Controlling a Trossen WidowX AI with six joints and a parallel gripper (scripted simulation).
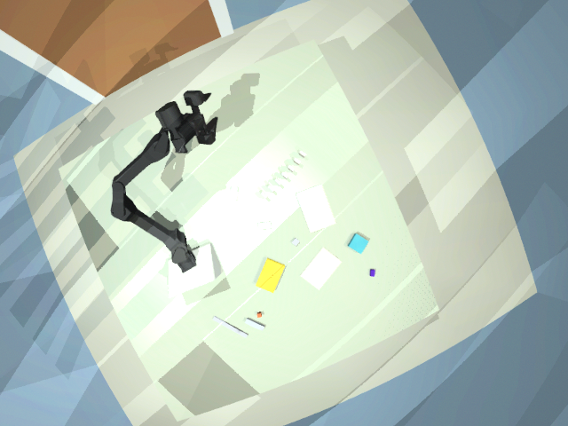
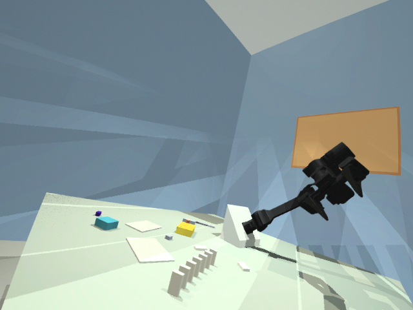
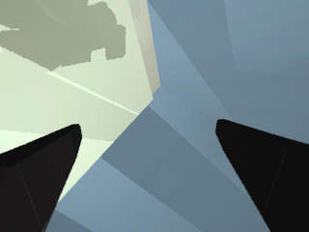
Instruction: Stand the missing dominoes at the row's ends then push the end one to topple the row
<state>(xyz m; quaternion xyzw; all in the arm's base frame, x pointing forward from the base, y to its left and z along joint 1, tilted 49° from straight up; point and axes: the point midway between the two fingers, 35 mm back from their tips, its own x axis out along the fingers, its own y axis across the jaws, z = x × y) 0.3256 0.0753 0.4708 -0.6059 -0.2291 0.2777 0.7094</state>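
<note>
The claw (image 2: 343,206) hangs wide open and empty near the desk (image 2: 66,267) edge — ready for a fallen domino (image 2: 243,265) beside the standing row (image 2: 195,268).

end effector (image 3: 147,140): in the wrist view both fingers are cut off by the lower edge; only the 2 dark tips show.
dominoes (image 1: 281,176): washed out by glare at centre of the top view, count unclear.
desk (image 2: 60,267): cut off at the exterior view's lower and right edges.
orange speck (image 1: 259,314): lower centre, too small to identify.
</note>
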